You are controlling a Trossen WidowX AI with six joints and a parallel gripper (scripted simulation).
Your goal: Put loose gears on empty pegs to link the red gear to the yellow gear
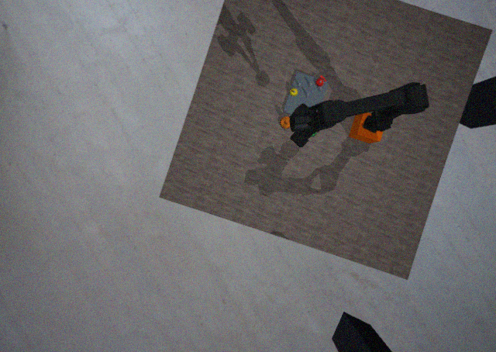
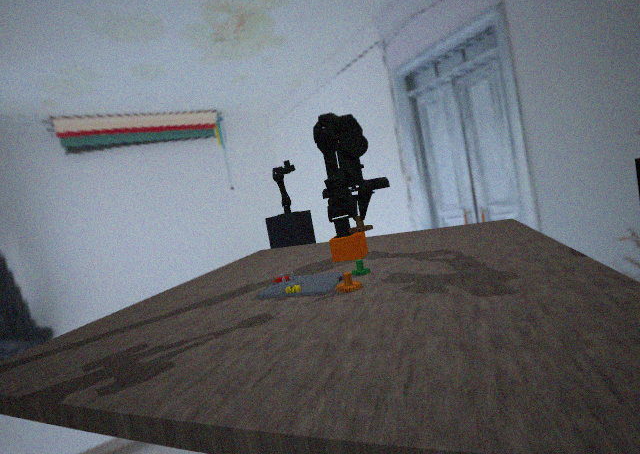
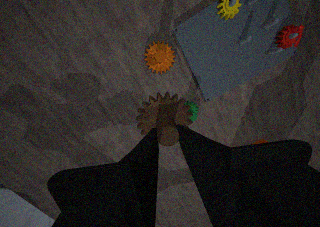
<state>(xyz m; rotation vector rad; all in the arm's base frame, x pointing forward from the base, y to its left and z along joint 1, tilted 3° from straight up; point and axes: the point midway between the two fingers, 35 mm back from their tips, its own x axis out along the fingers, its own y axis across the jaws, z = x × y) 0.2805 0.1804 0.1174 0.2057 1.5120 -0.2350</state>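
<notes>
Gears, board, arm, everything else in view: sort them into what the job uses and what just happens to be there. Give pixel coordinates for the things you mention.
For the job:
- gripper point(image 2: 358, 218) point(image 3: 166, 130)
- brown gear point(image 2: 368, 227) point(image 3: 148, 118), in its fingers
- orange gear point(image 1: 284, 122) point(image 2: 348, 286) point(image 3: 159, 57)
- green gear point(image 2: 360, 271) point(image 3: 194, 111)
- red gear point(image 1: 318, 80) point(image 2: 281, 279) point(image 3: 285, 37)
- yellow gear point(image 1: 293, 91) point(image 2: 292, 289) point(image 3: 225, 8)
- grey board point(image 1: 312, 96) point(image 2: 317, 285) point(image 3: 215, 62)

Just there:
- orange block point(image 1: 359, 133) point(image 2: 348, 248)
- striped wall hanging point(image 2: 136, 130)
- double door point(image 2: 457, 154)

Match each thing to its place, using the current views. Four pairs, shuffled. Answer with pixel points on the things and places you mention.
Things
1. brown gear point(image 2: 368, 227) point(image 3: 149, 118)
2. orange gear point(image 1: 284, 122) point(image 2: 348, 286) point(image 3: 160, 57)
3. yellow gear point(image 1: 293, 91) point(image 2: 293, 289) point(image 3: 229, 6)
4. orange block point(image 1: 356, 129) point(image 2: 348, 247)

Places
A. on the grey board point(image 1: 308, 94) point(image 2: 317, 285) point(image 3: 220, 52)
B. by the arm's base, away from the board
C. gripped in the hand point(image 3: 168, 132), raised off the table
D. on the table, just off the board's edge

Pairs
1-C
2-D
3-A
4-B
</notes>
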